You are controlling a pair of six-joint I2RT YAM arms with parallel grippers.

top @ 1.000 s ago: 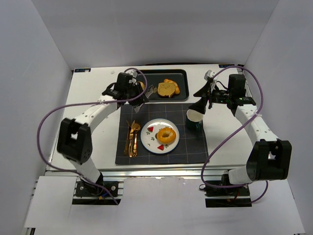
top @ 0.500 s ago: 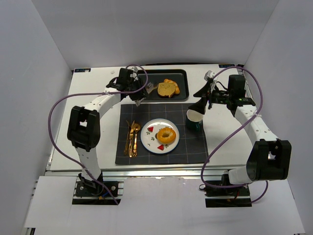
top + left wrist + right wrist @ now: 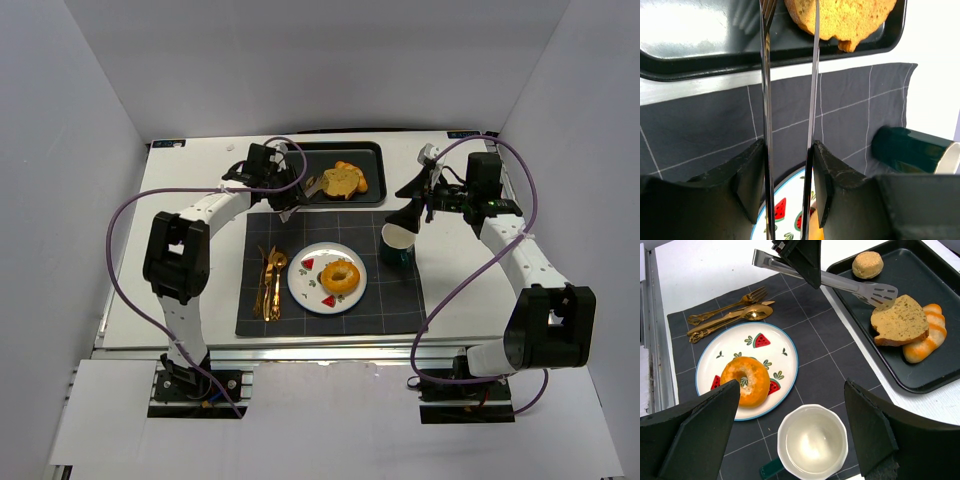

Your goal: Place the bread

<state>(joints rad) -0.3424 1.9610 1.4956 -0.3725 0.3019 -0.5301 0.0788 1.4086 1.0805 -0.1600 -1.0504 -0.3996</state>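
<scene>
Tan bread slice [image 3: 342,181] lies in the black rectangular tray [image 3: 330,158] at the far side of the white table [image 3: 190,170]. It leans on a pale glazed long roll [image 3: 925,340]. A small round bun [image 3: 867,264] sits at the tray's other end, well apart.

Since a second ago the slice has not moved. The left arm's elbow has swung in toward the table and its wrist has shifted toward the tray. The tong tips are now closer to the slice. Right arm and cup are the same as before.

Left gripper [image 3: 788,150] grips the silver metal tongs [image 3: 830,282], one tong arm against each finger. The tong arms stand apart, not squeezed together. The slotted tip is right at the slice's edge, and one arm crosses over the slice in the wrist view. Contact with the bread cannot be told. The left forearm reaches across the table's left side with the gripper aimed at the tray.

Right gripper [image 3: 790,385] has its jaws spread wide and holds nothing. It hovers above the dark green cup with white inside [image 3: 812,445], and its wrist is angled down.

The cup stands on the dark grid placemat [image 3: 820,330], beside the round watermelon-print plate [image 3: 785,355]. A golden ring doughnut [image 3: 749,381] lies on the plate. Gold cutlery [image 3: 730,315] lies on the mat on the plate's other side.
</scene>
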